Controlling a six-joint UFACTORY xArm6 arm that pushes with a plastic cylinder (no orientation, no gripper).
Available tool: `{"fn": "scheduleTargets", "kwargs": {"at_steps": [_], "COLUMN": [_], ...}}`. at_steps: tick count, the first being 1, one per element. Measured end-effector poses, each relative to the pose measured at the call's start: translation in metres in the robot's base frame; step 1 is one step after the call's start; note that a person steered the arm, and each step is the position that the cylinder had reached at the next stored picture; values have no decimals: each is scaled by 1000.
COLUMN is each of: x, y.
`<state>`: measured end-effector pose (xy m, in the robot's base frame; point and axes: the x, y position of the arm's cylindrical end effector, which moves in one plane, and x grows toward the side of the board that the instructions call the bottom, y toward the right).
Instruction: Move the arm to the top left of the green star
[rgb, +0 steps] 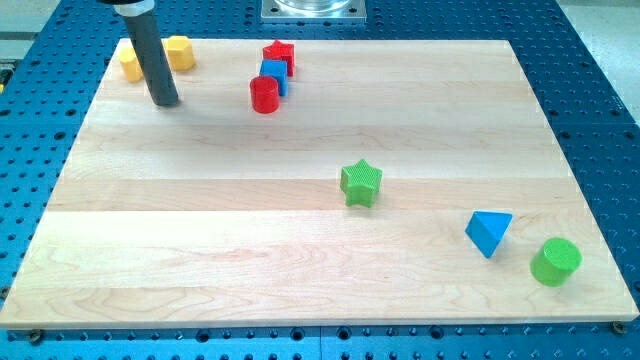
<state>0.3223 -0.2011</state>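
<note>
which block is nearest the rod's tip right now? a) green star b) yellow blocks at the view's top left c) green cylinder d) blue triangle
b: my tip sits at the view's top left, right by the yellow blocks, while the green star, blue triangle and green cylinder all lie far off toward the view's right and bottom.

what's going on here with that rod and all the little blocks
A robot arm ending in a dark rod is working over a wooden board scattered with blocks. My tip rests near the view's top left corner, just beside two yellow blocks. The green star it is meant to reach sits alone near the middle, well down and to the view's right of the tip. A red star, blue cube and red cylinder cluster at the top; a blue triangular block and green cylinder lie at the lower right.
</note>
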Motion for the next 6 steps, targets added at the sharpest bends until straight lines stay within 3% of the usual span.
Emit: {"fn": "scheduleTargets", "kwargs": {"at_steps": [3,4,5,6], "x": [2,38,82,79], "y": [26,46,134,205]}}
